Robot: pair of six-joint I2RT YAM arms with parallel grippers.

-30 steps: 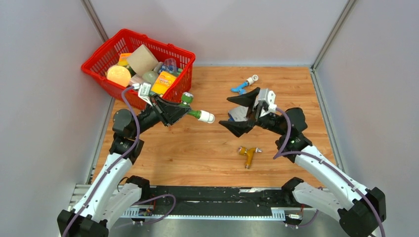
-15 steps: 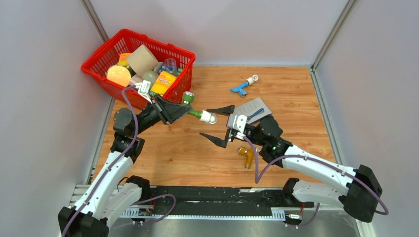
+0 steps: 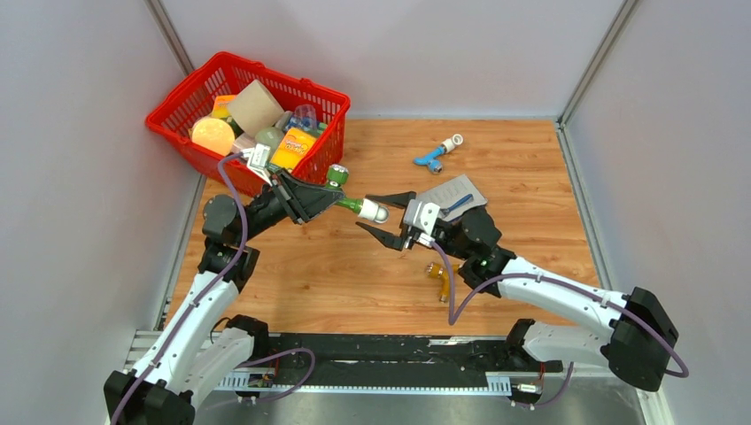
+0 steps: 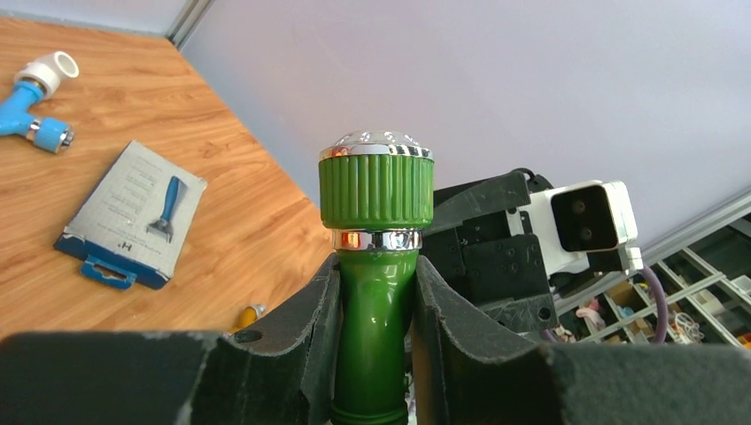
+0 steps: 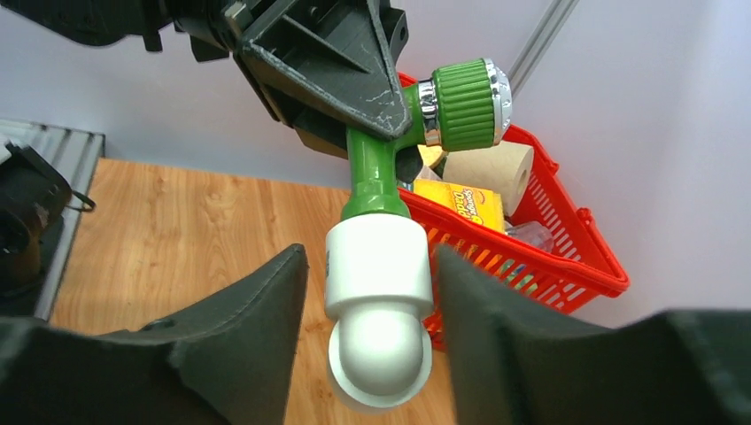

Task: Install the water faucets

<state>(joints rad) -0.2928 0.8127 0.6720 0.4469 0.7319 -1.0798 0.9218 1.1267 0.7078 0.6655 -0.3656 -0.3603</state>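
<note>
A green faucet [image 3: 347,203] [image 4: 376,266] is held above the table with my left gripper [image 3: 329,198] [image 4: 376,274] shut on its body, knob [image 5: 465,104] sticking out. A white elbow fitting [image 3: 377,212] [image 5: 376,292] sits on its end. My right gripper [image 3: 364,213] [image 5: 370,261] straddles that elbow, its jaws narrowed, with thin gaps still showing on both sides. An orange-yellow faucet [image 3: 443,276] [image 4: 246,316] lies on the table under the right arm. A blue faucet [image 3: 432,158] [image 4: 35,97] with a white elbow lies at the back.
A red basket [image 3: 177,119] [image 5: 531,257] full of items stands at the back left, right behind the left gripper. A flat grey packet [image 3: 453,195] [image 4: 133,212] lies just beyond the right gripper. Grey walls enclose the wooden table.
My right gripper has swung left from beside the grey packet to the green faucet's white end, and its jaws have narrowed around it. The left gripper has held still.
</note>
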